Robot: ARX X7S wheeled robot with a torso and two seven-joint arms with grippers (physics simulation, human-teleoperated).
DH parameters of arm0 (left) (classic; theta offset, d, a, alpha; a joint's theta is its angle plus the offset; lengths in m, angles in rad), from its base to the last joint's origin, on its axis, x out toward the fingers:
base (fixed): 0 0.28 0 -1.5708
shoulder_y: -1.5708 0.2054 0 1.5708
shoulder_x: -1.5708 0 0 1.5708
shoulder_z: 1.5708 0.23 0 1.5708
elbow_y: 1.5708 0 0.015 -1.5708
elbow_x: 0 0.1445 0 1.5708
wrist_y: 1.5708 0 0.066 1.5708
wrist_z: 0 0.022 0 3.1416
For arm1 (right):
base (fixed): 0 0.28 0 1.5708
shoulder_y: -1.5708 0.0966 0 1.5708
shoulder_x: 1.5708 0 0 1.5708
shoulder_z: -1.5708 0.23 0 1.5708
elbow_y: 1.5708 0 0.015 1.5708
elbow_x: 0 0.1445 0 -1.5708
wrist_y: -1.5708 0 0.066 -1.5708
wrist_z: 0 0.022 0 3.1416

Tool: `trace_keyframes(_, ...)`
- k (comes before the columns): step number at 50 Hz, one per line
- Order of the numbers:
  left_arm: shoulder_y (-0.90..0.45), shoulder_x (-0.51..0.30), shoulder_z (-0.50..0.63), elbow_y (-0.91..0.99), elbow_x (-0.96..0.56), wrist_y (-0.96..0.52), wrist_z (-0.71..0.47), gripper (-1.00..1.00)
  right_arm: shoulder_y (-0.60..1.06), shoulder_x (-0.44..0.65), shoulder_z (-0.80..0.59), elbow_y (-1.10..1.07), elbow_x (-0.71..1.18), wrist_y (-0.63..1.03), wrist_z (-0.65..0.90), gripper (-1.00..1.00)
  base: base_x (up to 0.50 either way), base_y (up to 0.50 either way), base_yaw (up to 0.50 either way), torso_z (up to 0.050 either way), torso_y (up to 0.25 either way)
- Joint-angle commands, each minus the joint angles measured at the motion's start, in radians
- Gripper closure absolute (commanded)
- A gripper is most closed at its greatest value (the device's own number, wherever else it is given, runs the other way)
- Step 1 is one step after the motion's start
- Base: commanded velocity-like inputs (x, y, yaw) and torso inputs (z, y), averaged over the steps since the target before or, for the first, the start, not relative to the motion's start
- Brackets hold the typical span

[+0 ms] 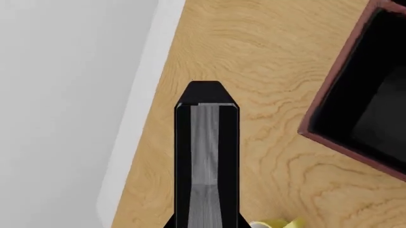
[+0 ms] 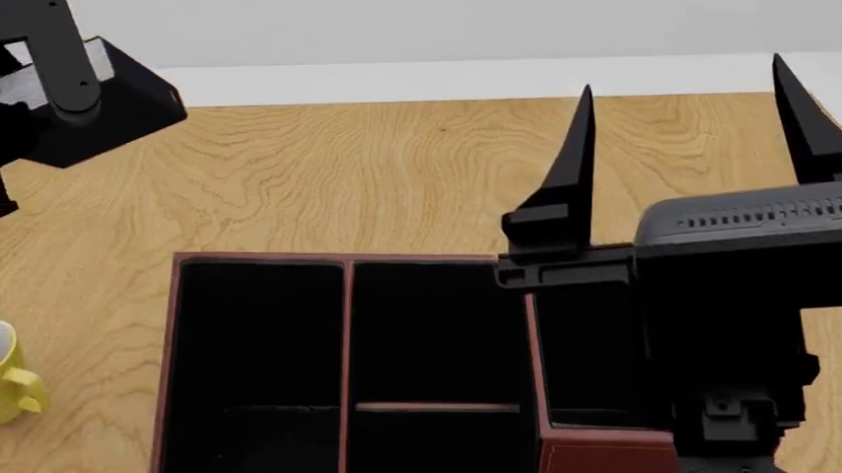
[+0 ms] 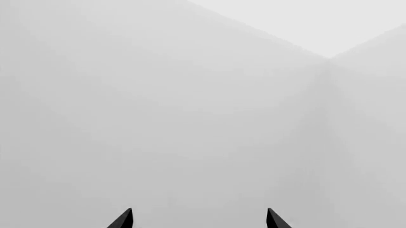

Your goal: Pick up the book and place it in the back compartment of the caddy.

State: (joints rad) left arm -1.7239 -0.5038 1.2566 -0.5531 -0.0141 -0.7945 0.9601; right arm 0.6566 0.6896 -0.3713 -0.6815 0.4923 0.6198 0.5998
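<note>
The book [image 1: 206,152], a thin black slab with a grey page edge, stands out from my left gripper [image 1: 206,224], which is shut on it above the wooden table. The dark red-brown caddy [image 1: 345,118] lies off to one side of the book, apart from it. From the head, the caddy [image 2: 349,296] sits at the near middle with black sections, and my left arm [image 2: 79,89] shows at the far left; the book is in view there. My right gripper [image 2: 681,79] is raised over the caddy's right end, open and empty, and its wrist view faces a blank grey wall [image 3: 203,118].
A yellow mug [image 2: 16,379] stands on the table left of the caddy, and a bit of it shows as the mug [image 1: 279,223] beside the book. The table's pale edge [image 1: 136,118] runs close past the book. Wooden tabletop [image 2: 394,168] stretches behind the caddy.
</note>
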Motion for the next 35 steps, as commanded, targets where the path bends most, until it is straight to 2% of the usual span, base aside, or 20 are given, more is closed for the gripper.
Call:
trace_keyframes(1, -0.101, 0.048, 0.032, 0.180, 0.002, -0.155, 0.090, 1.00, -0.018, 0.004, 0.010, 0.007, 0.007, -0.033, -0.013, -1.00, 0.00, 0.00, 0.00, 0.000, 0.000)
trace_keyframes(9, -0.162, 0.115, 0.068, 0.197, -0.018, -0.183, 0.188, 1.00, -0.044, 0.003, 0.021, 0.020, 0.001, -0.068, -0.011, -1.00, 0.00, 0.00, 0.00, 0.000, 0.001)
trace_keyframes(23, -0.211, 0.240, 0.099, 0.222, -0.034, -0.225, 0.248, 1.00, -0.099, 0.013, 0.053, 0.093, -0.006, -0.178, -0.052, -1.00, 0.00, 0.00, 0.00, 0.001, 0.001)
trace_keyframes(35, -0.217, 0.294, 0.111, 0.290, -0.064, -0.288, 0.287, 1.00, -0.149, 0.013, 0.074, 0.133, -0.017, -0.274, -0.078, -1.00, 0.00, 0.00, 0.00, 0.000, 0.001)
